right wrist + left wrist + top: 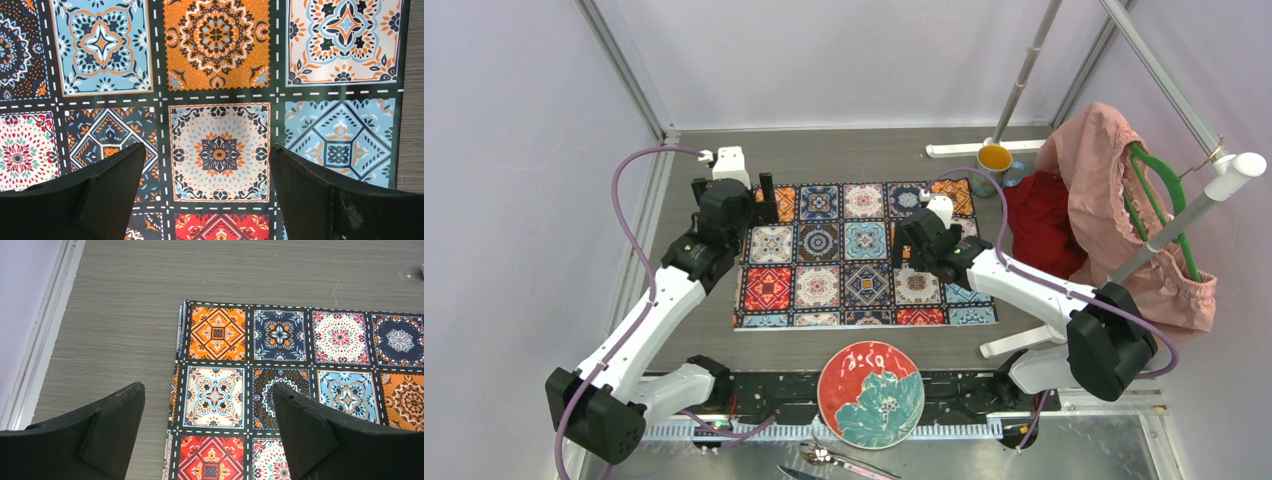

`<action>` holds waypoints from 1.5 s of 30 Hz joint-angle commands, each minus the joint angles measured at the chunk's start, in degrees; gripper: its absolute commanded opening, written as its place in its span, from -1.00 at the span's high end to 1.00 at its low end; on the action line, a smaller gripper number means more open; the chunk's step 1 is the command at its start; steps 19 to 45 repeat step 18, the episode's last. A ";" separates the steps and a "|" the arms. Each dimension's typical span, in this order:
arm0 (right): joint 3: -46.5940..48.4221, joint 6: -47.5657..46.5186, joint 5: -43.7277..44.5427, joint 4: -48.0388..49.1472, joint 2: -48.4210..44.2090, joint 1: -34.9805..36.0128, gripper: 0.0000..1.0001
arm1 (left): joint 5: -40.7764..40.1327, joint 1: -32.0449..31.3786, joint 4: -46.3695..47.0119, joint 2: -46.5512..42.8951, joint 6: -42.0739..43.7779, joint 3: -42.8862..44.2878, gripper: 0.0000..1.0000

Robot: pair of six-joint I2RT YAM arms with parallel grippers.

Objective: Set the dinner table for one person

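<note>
The dinner table (864, 150) is a grey-brown wood-grain top. A colourful tile-patterned mat (849, 270) lies flat in its middle. My left gripper (736, 205) hangs open and empty above the mat's far left corner. In the left wrist view (207, 430) one finger is over bare table (125, 315) and the other over the mat (300, 335). My right gripper (914, 248) hangs open and empty above the mat's right part. In the right wrist view (207, 190) the mat (215, 40) lies beneath it, with a thin strip of bare table at the right edge. A round red-and-teal flower plate (870, 394) rests at the near edge between the arm bases.
Metal cutlery (834, 460) lies below the plate. A light-blue mug with a yellow inside (995, 160) stands at the back right beside a white rack foot (964, 149). A red cloth (1039, 215) and a pink garment (1114, 190) on a green hanger fill the right side.
</note>
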 commanded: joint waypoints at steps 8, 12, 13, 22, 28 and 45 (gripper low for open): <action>2.19 -0.08 -0.09 1.58 0.84 -0.29 -0.99 | -3.36 -0.14 1.56 -0.71 0.48 0.72 -1.00; 2.10 -0.08 -0.08 1.53 0.72 -0.29 -0.99 | -3.47 -0.14 2.69 -1.35 0.86 -0.37 -0.99; 2.09 -0.03 -0.07 1.55 0.59 -0.28 -0.99 | -3.47 -0.14 2.87 -1.53 0.99 -0.52 -0.99; 2.05 0.00 -0.06 1.56 0.62 -0.27 -0.99 | -3.55 -0.13 2.37 -1.52 1.02 -0.14 -0.99; 2.05 0.00 -0.06 1.56 0.62 -0.27 -0.99 | -3.55 -0.13 2.37 -1.52 1.02 -0.14 -0.99; 2.05 0.00 -0.06 1.56 0.62 -0.27 -0.99 | -3.55 -0.13 2.37 -1.52 1.02 -0.14 -0.99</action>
